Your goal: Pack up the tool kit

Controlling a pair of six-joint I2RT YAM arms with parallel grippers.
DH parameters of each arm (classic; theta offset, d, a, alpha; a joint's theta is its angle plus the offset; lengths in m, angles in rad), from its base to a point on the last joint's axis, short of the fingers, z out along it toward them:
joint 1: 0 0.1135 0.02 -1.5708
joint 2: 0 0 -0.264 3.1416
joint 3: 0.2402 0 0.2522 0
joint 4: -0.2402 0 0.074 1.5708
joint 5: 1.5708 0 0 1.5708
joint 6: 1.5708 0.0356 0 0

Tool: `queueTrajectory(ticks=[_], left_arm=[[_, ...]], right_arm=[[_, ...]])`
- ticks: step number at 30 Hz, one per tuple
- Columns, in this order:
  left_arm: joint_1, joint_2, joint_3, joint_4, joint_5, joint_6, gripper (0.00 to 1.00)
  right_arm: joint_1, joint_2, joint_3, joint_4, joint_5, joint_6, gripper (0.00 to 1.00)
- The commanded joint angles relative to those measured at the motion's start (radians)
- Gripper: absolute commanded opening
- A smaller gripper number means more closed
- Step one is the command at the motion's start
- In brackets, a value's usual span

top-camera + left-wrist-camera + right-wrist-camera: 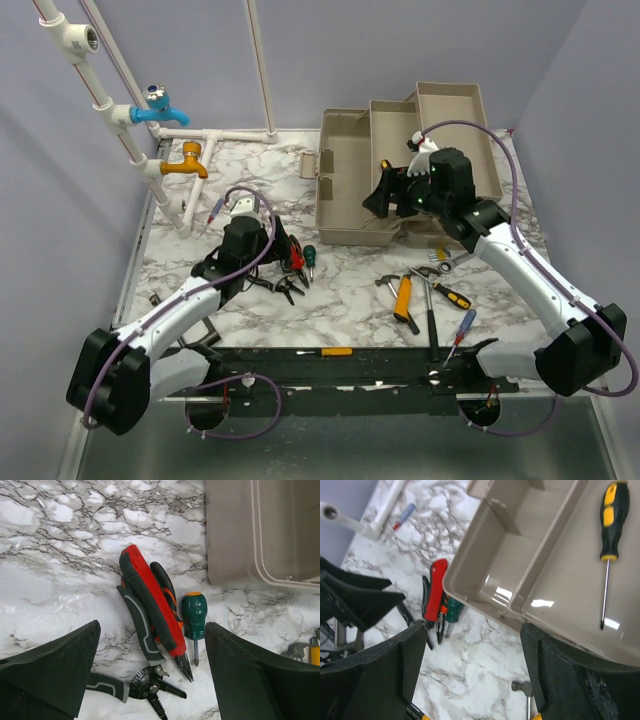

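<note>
Left hand (152, 630) spread wide, red pliers (150, 600) beneath; right hand (472, 630) wide above toolbox (560, 580), screwdriver (611, 510) just ahead.

White arms (170, 315), black joints (110, 375), purple cables (462, 124)

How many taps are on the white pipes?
2: the blue tap at the far left, and the orange tap just below and right of it. None look hidden.

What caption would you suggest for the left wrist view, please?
Open left hand above red pliers and stubby green screwdriver on marble table.
</note>
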Motion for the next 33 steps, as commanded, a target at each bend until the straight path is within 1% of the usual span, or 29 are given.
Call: queueTrajectory(ticks=[1, 3, 6, 8, 9, 13, 14, 20, 26, 28, 30, 32, 33], left_arm=[[0.027, 0.157, 0.150, -0.162, 0.035, -0.060, 0.85], [0.039, 0.249, 0.234, -0.235, 0.040, -0.072, 0.83], [0.045, 0.362, 0.326, -0.305, 0.052, -0.088, 0.82], [0.047, 0.407, 0.362, -0.323, 0.058, -0.086, 0.81], [0.046, 0.422, 0.372, -0.330, 0.053, -0.089, 0.79], [0.046, 0.450, 0.392, -0.329, 0.039, -0.089, 0.68], [0.045, 0.452, 0.393, -0.327, 0.035, -0.089, 0.67], [0.046, 0.502, 0.416, -0.359, 0.015, -0.093, 0.66], [0.047, 0.540, 0.405, -0.333, 0.027, -0.093, 0.66], [0.047, 0.564, 0.417, -0.332, 0.040, -0.089, 0.63], [0.047, 0.582, 0.429, -0.337, 0.046, -0.088, 0.56], [0.047, 0.579, 0.428, -0.335, 0.041, -0.084, 0.40], [0.047, 0.570, 0.423, -0.329, 0.036, -0.080, 0.29]], right_arm=[[0.010, -0.037, -0.077, 0.017, -0.030, -0.010, 0.83], [0.011, -0.061, -0.100, 0.021, -0.037, -0.009, 0.83], [0.013, -0.093, -0.124, 0.034, -0.030, -0.001, 0.83], [0.013, -0.099, -0.137, 0.042, -0.032, 0.002, 0.82], [0.013, -0.097, -0.141, 0.046, -0.036, 0.003, 0.82], [0.013, -0.087, -0.151, 0.058, -0.044, 0.005, 0.81], [0.013, -0.085, -0.152, 0.062, -0.046, 0.005, 0.81], [0.013, -0.085, -0.154, 0.064, -0.059, 0.004, 0.81], [0.013, -0.093, -0.159, 0.064, -0.057, 0.003, 0.81], [0.012, -0.093, -0.159, 0.062, -0.059, 0.004, 0.81], [0.013, -0.092, -0.157, 0.059, -0.064, 0.004, 0.81], [0.015, -0.086, -0.154, 0.052, -0.081, 0.004, 0.80], [0.019, -0.079, -0.149, 0.045, -0.095, 0.000, 0.80]])
